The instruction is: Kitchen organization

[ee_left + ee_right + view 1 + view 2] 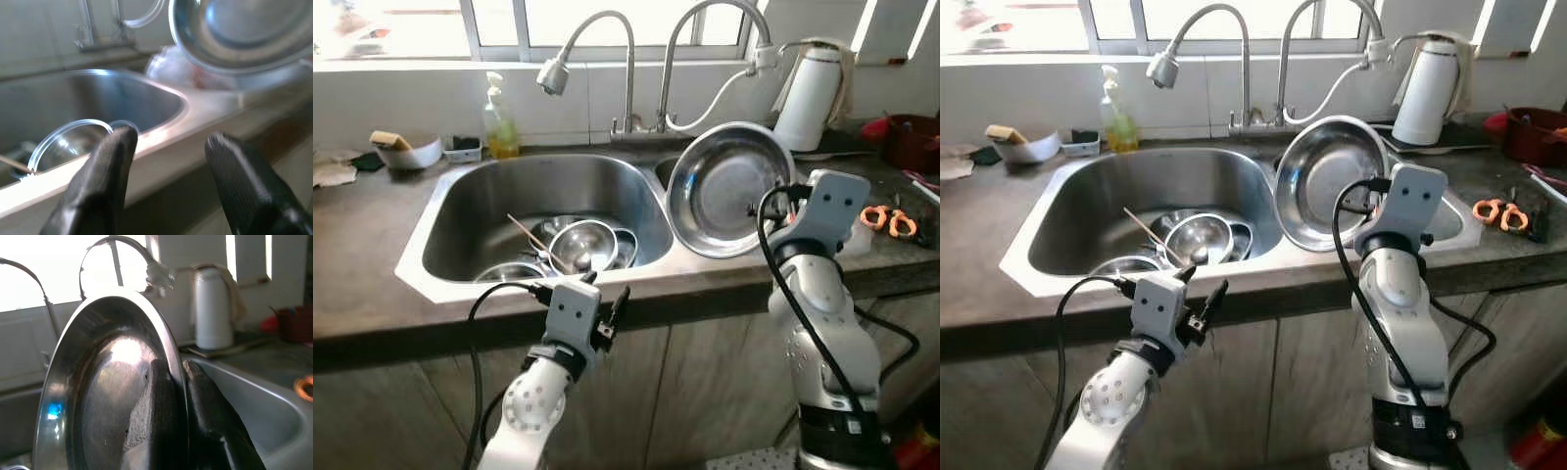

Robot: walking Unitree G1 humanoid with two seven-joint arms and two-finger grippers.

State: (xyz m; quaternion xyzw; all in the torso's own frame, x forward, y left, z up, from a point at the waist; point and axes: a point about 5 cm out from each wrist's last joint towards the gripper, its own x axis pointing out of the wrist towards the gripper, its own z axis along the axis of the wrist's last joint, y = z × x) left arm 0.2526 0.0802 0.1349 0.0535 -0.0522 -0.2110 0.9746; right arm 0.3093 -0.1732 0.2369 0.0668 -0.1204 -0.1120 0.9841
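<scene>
Currently my right gripper (pixel 178 382) pinched the steel pan (pixel 724 186) by its rim, tilted on edge over the sink (pixel 440 211) divider; left gripper (pixel 171 161) gaped empty at the front edge.

You are seeing the large round steel basin (pixel 729 186) hiding the right sink bowl; the blurred left wrist view is smearing the sink's stacked steel bowls (pixel 73 144).

Left hand (pixel 168 169) open before the sink (pixel 98 98) — steel basin (pixel 239 29) beyond.
</scene>
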